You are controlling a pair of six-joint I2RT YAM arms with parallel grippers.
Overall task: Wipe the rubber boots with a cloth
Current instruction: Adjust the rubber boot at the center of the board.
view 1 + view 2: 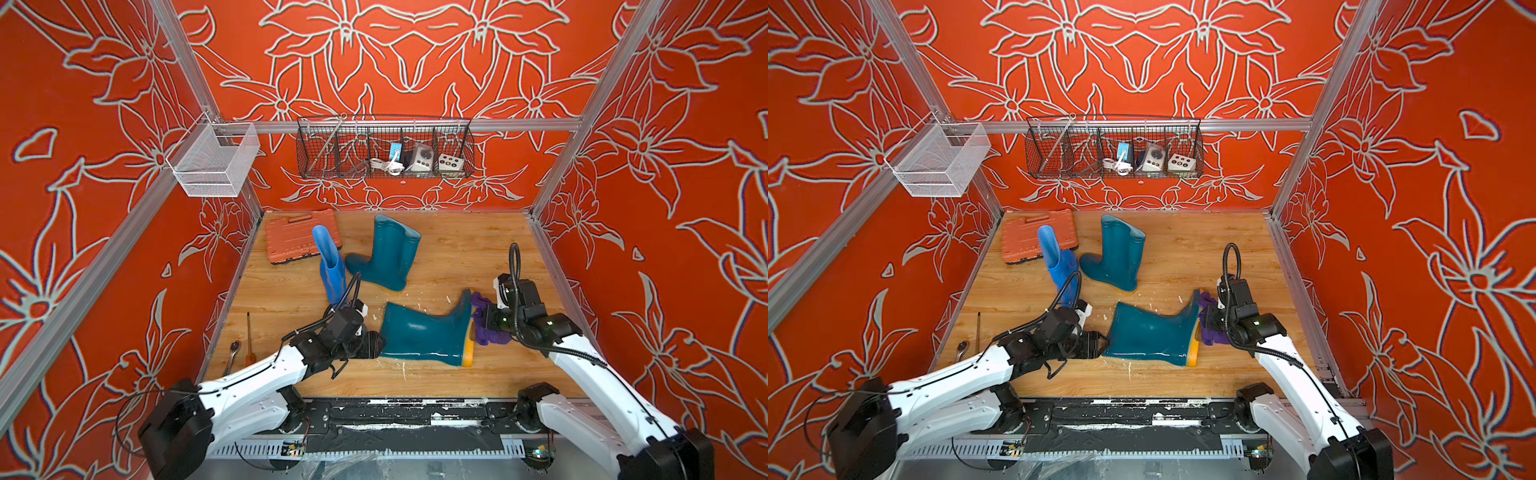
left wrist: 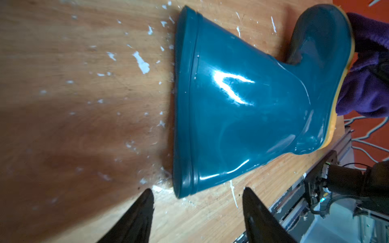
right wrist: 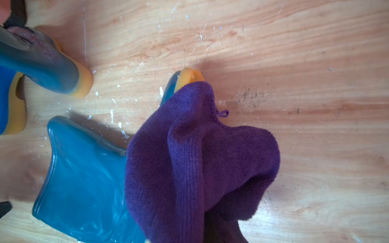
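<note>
Wire basket (image 1: 320,153) holds cable (image 1: 388,166), boxes (image 1: 451,162); cloth (image 1: 490,336) gripped.

Three boots (image 1: 424,336), one cloth (image 1: 492,336)

Teal boot (image 1: 419,336) flat (purple cloth (image 1: 492,337) against sole)

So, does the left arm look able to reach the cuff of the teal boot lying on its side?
Probably yes: the left gripper is open, the lying teal boot presents its cuff just ahead of the fingertips, and the purple cloth is at the sole.
</note>
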